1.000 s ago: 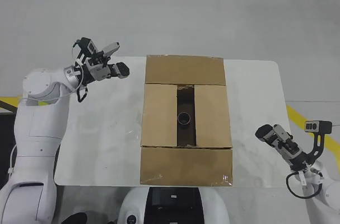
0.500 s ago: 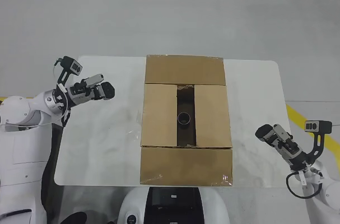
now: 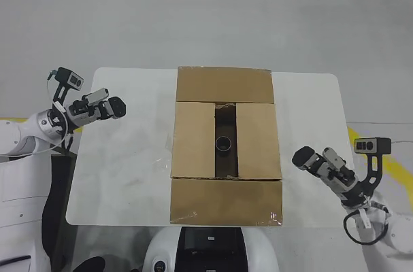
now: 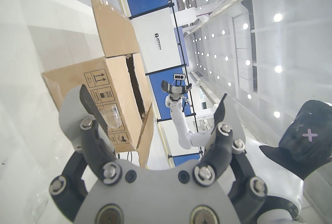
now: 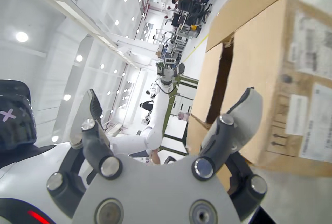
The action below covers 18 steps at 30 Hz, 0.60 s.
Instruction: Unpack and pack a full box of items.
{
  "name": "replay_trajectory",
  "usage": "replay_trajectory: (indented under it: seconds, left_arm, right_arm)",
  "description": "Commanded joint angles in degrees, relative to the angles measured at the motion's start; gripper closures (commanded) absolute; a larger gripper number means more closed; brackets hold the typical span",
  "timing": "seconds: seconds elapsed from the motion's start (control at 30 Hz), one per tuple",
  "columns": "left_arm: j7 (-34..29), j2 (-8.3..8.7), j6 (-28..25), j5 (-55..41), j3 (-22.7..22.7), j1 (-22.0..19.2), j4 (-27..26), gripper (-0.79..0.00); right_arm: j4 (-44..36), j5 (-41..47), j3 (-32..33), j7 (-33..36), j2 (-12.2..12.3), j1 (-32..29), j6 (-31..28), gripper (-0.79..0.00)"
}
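Nearest, over the right part of the bench (image 3: 124,177), the right arm (image 3: 342,180) holds the right jaws near the box's (image 3: 192,139) near right corner, apart from the cardboard. They are spread wide with nothing between them, and the right wrist view has the box's labelled side (image 5: 259,67) close ahead. The box stands in the middle of the bench. Its near and far flaps are laid outward, and its two side flaps are folded in over the top, leaving a narrow dark slot down the centre. In that slot sits a dark round item (image 3: 224,143), too small to tell further. Farther off, by the bench's left edge toward the far corner, the left arm (image 3: 29,129) carries the left jaws well apart from the box. These too are spread and empty, pointing toward it.
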Motion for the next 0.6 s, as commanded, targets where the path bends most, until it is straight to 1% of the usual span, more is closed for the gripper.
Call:
replay_trajectory:
  seconds: [0.0, 0.07, 0.3, 0.4, 0.57]
  left_arm:
    - [3.8, 0.03, 1.3, 0.9, 0.3, -0.5, 1.4, -0.785]
    - [5.0, 0.05, 1.4, 1.5, 0.6, -0.7, 1.8, -0.785]
    - [5.0, 0.05, 1.4, 1.5, 0.6, -0.7, 1.8, -0.785]
    - [5.0, 0.05, 1.4, 1.5, 0.6, -0.7, 1.8, -0.785]
    - [5.0, 0.05, 1.4, 1.5, 0.6, -0.7, 1.8, -0.785]
  right_arm:
    - [0.0, -0.4, -4.1, 0.5, -0.2, 1.5, 1.3, -0.785]
    - [0.5, -1.1, -7.8, 0.1, -0.4, 3.0, 2.5, -0.785]
    - [2.2, -3.5, -18.5, -1.0, -1.4, 8.3, 5.3, -0.785]
    - [4.8, -4.4, -21.7, -1.1, -1.7, 10.7, 5.7, -0.785]
    - [8.4, -4.1, -25.3, -0.6, -2.4, 15.8, 5.9, -0.785]
